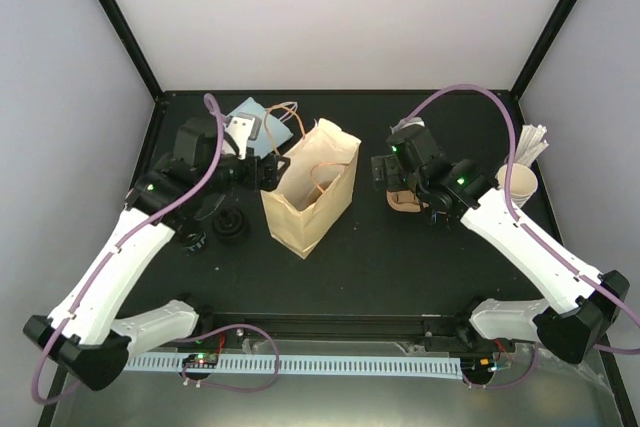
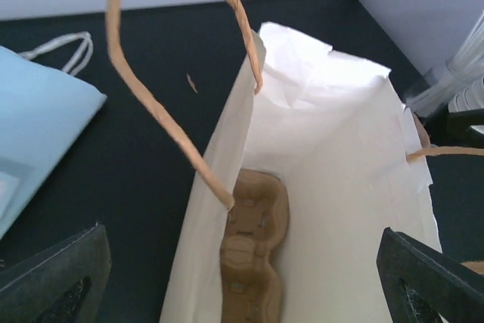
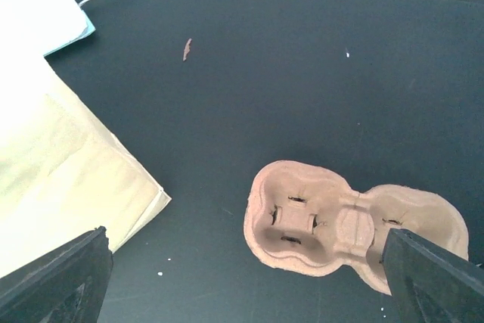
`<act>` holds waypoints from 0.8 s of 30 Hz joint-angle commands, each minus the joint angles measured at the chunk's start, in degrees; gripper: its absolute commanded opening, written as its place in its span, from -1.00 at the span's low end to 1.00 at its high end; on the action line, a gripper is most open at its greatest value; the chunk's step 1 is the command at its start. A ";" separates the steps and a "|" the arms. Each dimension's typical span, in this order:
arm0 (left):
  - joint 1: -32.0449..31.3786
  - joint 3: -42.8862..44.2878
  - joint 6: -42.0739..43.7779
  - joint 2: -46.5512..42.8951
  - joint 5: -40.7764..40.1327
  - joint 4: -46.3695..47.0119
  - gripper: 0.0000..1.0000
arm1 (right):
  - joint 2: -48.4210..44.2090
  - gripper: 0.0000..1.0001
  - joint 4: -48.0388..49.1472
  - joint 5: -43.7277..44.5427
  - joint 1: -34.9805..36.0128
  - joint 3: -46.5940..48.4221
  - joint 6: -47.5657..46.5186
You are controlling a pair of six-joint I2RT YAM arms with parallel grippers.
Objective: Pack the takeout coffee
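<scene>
Kraft paper bag (image 1: 310, 187) upright mid-table, mouth open. Left arm (image 1: 120, 257) stretched forward and inward, left gripper (image 2: 243, 281) at the bag's left rim, fingers (image 2: 53, 277) spread wide, gripping nothing. Right arm (image 1: 530, 242) reaching in from the right, right gripper (image 3: 246, 277) over a pulp carrier (image 3: 355, 225) lying flat on the black table (image 3: 302, 73) just right of the bag. Jaws splayed there too, nothing between them.

Cannot place the takeout coffee in any view. Only cup on show: cream-beige paper cup (image 1: 520, 184), pale top, at the right table edge, just beside white sticks (image 1: 533, 140). Cannot tell whether single or nested.

Left wrist: second carrier (image 2: 253, 247) standing on edge inside the bag, twisted paper handle (image 2: 151, 96) arcing above. Top view only: black lids (image 1: 228, 223) left of the bag by the left arm, plus cup and sticks. Light-blue bag (image 1: 255, 115) flat behind, in all three views.
</scene>
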 commanded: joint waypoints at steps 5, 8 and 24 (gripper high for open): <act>0.74 0.33 0.20 -5.33 -10.80 -3.68 0.97 | 0.36 1.00 -2.70 5.24 -0.41 3.25 5.39; 0.84 0.46 0.54 -6.73 -11.04 -4.94 0.98 | 1.05 1.00 -2.85 3.62 -0.38 4.85 6.26; 0.86 -5.71 1.70 -9.98 -1.36 -9.71 0.98 | 4.96 1.00 -6.16 3.18 -1.18 3.72 11.15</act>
